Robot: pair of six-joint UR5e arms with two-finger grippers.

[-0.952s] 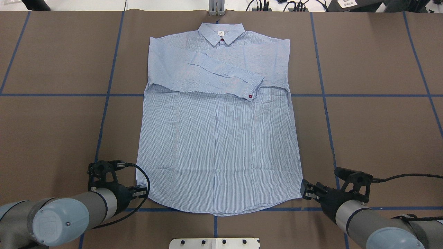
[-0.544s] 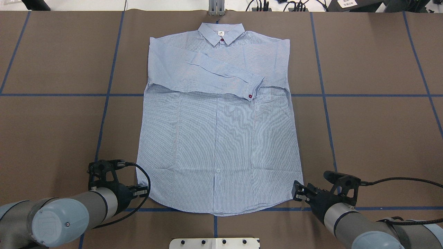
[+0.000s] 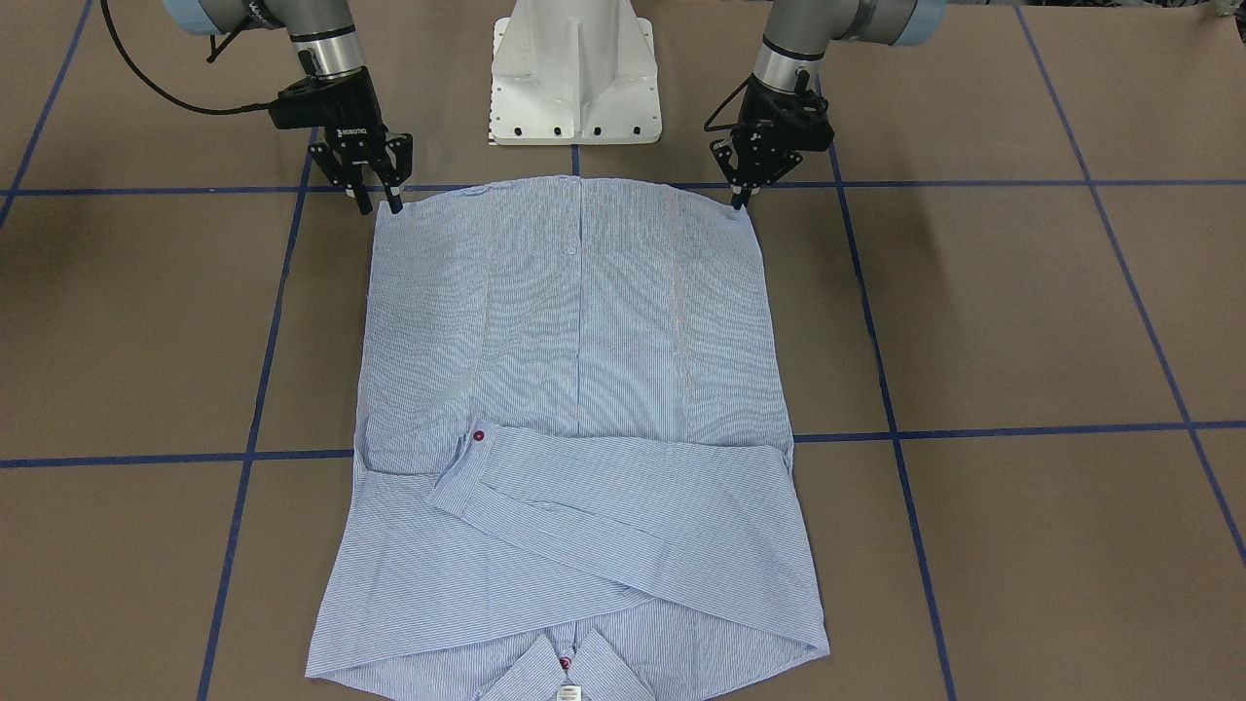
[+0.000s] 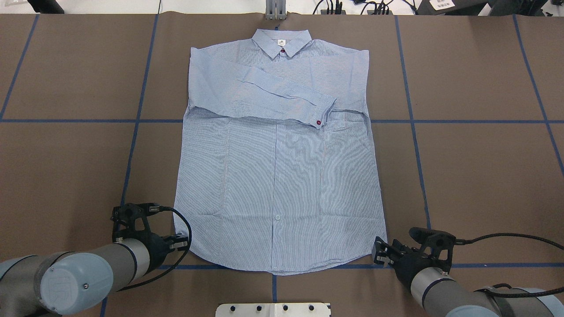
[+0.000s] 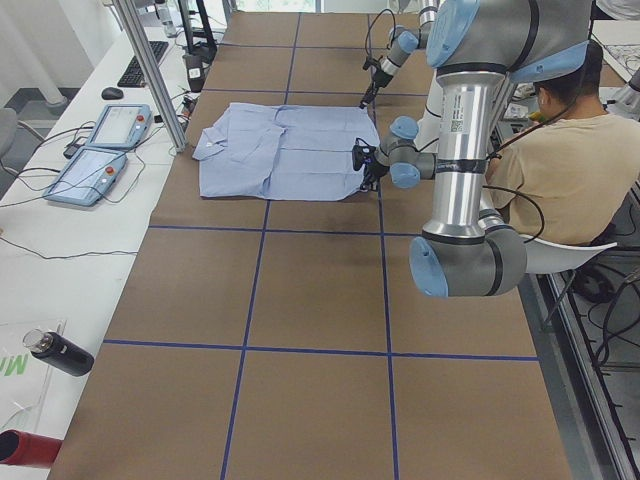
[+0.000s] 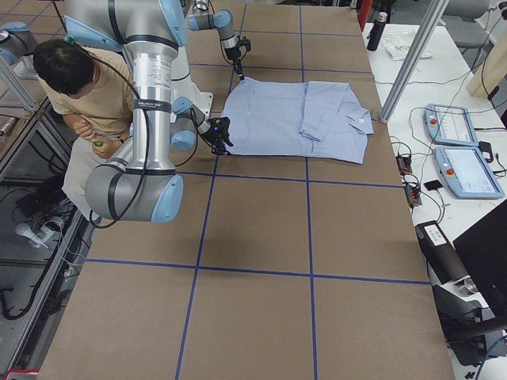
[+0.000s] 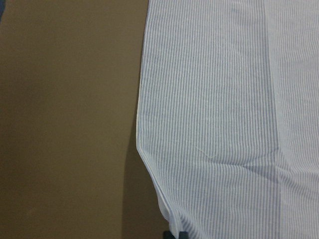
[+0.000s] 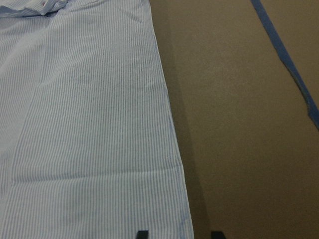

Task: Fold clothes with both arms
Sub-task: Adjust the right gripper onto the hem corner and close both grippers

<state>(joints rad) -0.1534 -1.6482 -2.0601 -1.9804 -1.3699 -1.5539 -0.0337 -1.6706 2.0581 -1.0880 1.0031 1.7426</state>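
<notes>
The shirt [image 4: 277,176] is lying flat on the brown bench [image 4: 484,176], front side up. Its collar [image 4: 282,42] is on the side far from the robot and its hem on the near side. One sleeve [image 4: 282,94] is lying folded across the chest (its cuff, with a red button, is ending close to the pocket).

The left claw [image 4: 179,242] is sitting at the hem corner on the robot's left. In the left wrist view only one dark tip is showing at the bottom middle, and the cloth's edge is running pinched into it. So this claw is looking narrow and is gripping the corner of the shirt.

The right claw [image 4: 378,255] is standing low at the other hem corner and is wide. In the right wrist view its two fingertips [image 8: 142,234] are apart, one over the cloth and one over the bare bench, with the shirt's side edge between them.

Blue tape lines [image 4: 462,121] are crossing the bench. A person [image 5: 545,165] is sitting behind the robot.
</notes>
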